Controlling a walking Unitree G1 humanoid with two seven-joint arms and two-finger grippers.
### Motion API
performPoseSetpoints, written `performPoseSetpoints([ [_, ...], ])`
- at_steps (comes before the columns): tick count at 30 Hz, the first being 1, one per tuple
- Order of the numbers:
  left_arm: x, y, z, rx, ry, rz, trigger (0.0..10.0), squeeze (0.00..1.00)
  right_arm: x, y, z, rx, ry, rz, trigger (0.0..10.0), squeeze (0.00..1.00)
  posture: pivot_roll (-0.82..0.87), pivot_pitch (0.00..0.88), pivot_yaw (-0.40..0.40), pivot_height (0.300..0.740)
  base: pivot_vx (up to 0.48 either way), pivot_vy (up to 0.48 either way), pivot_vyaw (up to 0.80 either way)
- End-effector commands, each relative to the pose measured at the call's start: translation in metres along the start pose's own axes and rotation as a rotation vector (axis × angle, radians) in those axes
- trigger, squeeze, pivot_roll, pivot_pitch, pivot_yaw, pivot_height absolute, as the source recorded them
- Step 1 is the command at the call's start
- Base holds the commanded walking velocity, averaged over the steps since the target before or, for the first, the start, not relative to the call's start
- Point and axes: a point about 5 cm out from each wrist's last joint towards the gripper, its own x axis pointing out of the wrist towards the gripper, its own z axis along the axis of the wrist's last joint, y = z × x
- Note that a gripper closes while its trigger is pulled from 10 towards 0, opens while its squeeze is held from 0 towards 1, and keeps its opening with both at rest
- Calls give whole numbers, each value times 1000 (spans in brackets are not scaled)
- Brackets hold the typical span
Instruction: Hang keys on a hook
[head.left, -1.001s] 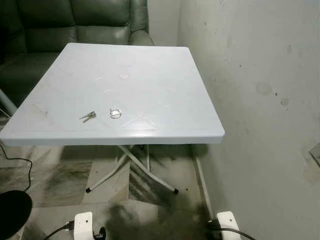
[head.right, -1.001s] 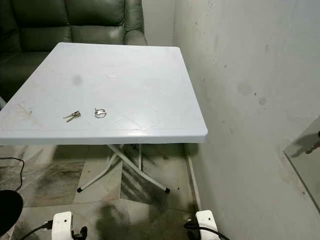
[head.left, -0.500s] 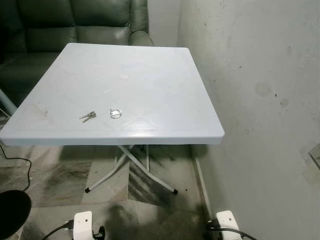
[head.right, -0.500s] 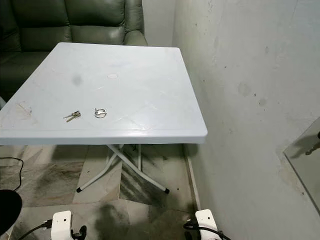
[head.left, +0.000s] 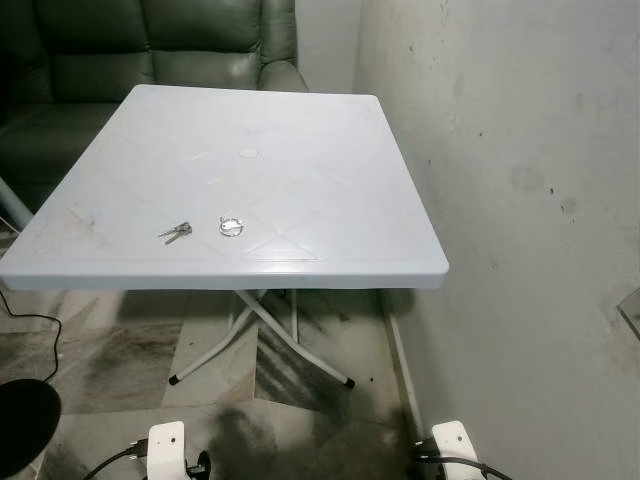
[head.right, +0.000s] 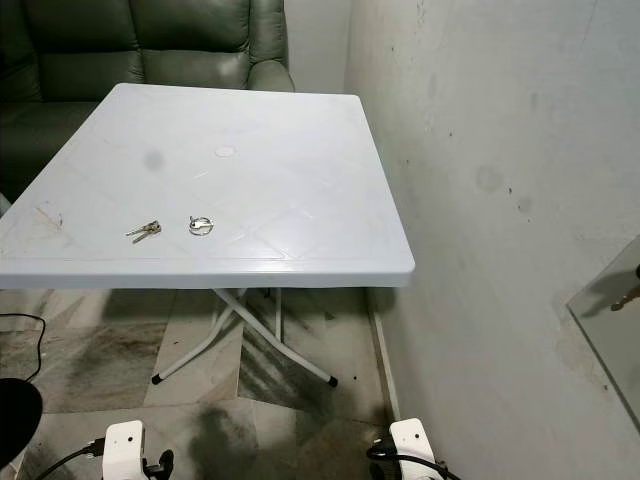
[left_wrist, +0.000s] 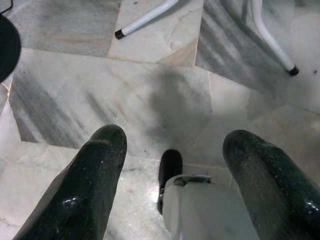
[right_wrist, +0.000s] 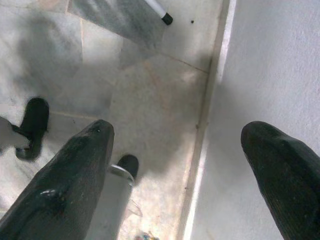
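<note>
keys (head.left: 176, 232) beside ring (head.left: 231, 226), white table (head.left: 330, 200)

Legible text, labels, brands, numbers, signs — none in any view. The table (head.left: 330, 180) top is plain white with moulded lines only, and the small round mark near its middle carries nothing that can be read. The keys (head.left: 176, 233) and the ring (head.left: 231, 226) beside them are too small to show any stamp or engraving. The wall (head.left: 520, 200) bears stains and specks — no writing.
</note>
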Motion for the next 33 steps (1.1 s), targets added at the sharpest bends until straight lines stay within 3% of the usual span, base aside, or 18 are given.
performPoseSetpoints([
  [1,-1,4,-3,5,2,16,10000,0,2,1,7,-34,-16,8,10000,0,-54,0,-49,740,0,0,800],
  [5,-1,4,-2,4,2,16,10000,0,2,1,7,-14,-16,0,10000,0,-56,0,-47,740,0,0,800],
  [22,-1,6,-2,-25,6,18,10000,0,2,2,6,35,-21,-13,10000,0,-57,0,-38,740,0,0,0],
  [33,-1,5,-3,-26,11,16,10000,0,2,3,6,42,-24,-14,10000,0,-61,0,-33,740,0,268,0],
])
